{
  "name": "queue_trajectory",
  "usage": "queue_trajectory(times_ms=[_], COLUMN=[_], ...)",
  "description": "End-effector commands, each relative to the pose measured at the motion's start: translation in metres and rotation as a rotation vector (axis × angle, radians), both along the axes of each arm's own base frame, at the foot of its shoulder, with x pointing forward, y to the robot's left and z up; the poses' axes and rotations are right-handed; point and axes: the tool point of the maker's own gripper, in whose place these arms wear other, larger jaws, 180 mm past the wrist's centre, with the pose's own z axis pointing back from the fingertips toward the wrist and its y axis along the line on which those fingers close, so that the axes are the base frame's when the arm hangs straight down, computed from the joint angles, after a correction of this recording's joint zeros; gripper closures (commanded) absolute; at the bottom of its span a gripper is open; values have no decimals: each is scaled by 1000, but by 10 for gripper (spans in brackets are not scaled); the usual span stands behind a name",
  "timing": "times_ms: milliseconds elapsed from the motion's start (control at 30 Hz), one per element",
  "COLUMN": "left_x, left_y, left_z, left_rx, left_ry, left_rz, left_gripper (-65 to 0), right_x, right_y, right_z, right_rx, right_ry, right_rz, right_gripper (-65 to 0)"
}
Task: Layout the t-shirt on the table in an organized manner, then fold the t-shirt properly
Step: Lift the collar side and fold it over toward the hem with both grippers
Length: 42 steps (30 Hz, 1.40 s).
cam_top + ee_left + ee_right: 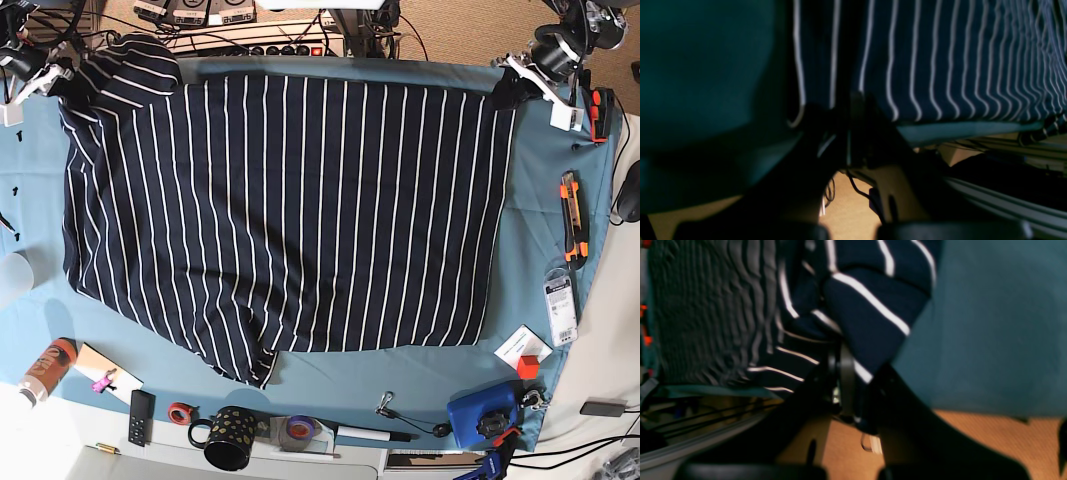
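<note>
Still the laying-out step, by the look of it: t-shirt (290, 210) spread flat over the teal tabletop (530, 240), far hem rumpled toward the right and one sleeve bunched at the near-right corner. Left fingers (843, 113) pinched shut on the near-left hem corner, right fingers (843, 373) clamped on a bunched fold at the opposite near corner, cloth between both pairs. Next, probably a taut pull apart, then smoothing before any fold.

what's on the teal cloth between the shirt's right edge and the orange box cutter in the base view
Nothing: the base view shows only bare teal-blue table cloth between the dark navy white-striped t-shirt and the orange-and-black box cutter.
</note>
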Motion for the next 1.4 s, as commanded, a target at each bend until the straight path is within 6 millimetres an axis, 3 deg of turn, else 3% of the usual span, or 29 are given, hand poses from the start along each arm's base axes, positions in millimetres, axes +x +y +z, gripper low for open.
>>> queue_trajectory(times_ms=[0, 333, 567, 667, 733, 1133, 1367], left_x=[7, 23, 12, 14, 15, -9, -12], left_y=[1, 0, 11, 12, 13, 26, 4], left_z=[14, 47, 30, 31, 32, -15, -11], left_rx=[3, 74, 159, 164, 162, 123, -27], left_ry=[-55, -167, -66, -79, -85, 97, 88], left_rz=[-5, -32, -27, -19, -15, 62, 23], left_gripper=[0, 0, -13, -259, -335, -335, -316], right_x=[7, 27, 35, 33, 33, 33, 33], right_y=[-7, -7, -8, -10, -10, -10, -10], right_z=[14, 23, 26, 23, 23, 23, 23], right_rx=[-26, -27, -32, -48, -47, -47, -47], right_ry=[-37, -99, -121, -101, -101, -101, -102], right_rz=[6, 5, 5, 4, 4, 4, 4], right_gripper=[0, 0, 0, 0, 0, 0, 0])
